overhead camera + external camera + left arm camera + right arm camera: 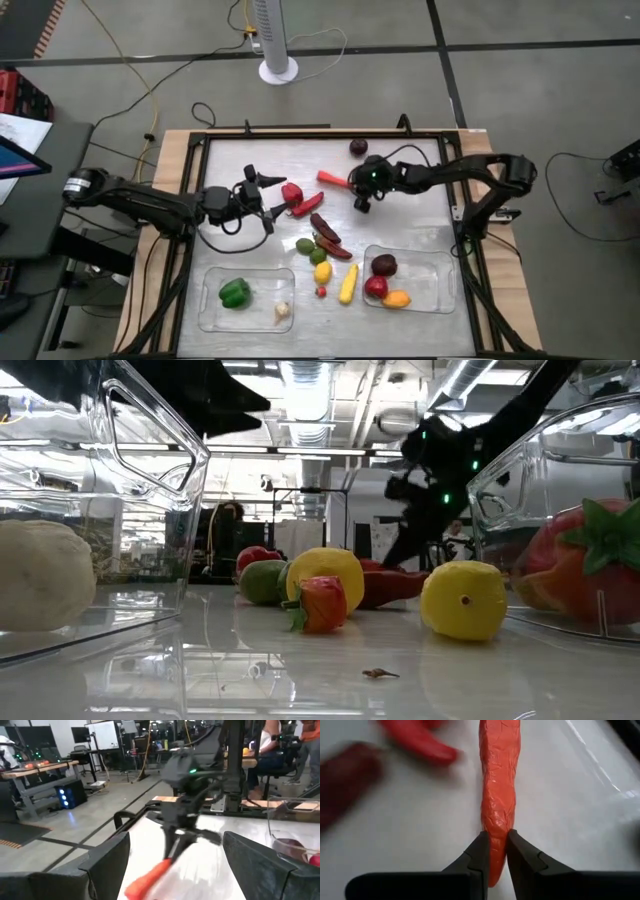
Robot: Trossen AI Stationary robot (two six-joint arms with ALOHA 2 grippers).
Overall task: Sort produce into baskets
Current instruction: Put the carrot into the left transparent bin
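My right gripper (356, 189) is over the table's far middle, shut on an orange carrot (333, 179). My left gripper (268, 197) stands open and level to the left of it. Its fingers are well above a red pepper (291, 192) and a red chilli (308, 205) and touch nothing. Two clear baskets sit at the near edge. The left basket (212, 310) holds a green pepper (234, 292) and garlic (283, 312). The right basket (440, 262) holds a plum (383, 265) and two more pieces. My right gripper pinches the carrot's near end (496, 831) between its two fingers. They come slanting down from the table's right side and lie in line with the carrot. The carrot (150, 877) sticks out past the fingertips and slopes downward. Whether its free end rests on the table, I cannot tell.
Loose produce lies between the baskets and the grippers: dark chillies (326, 230), two green pieces (305, 246), a lemon (322, 271), corn (348, 284) and a small red piece (321, 292). A lone plum (358, 147) sits near the far edge.
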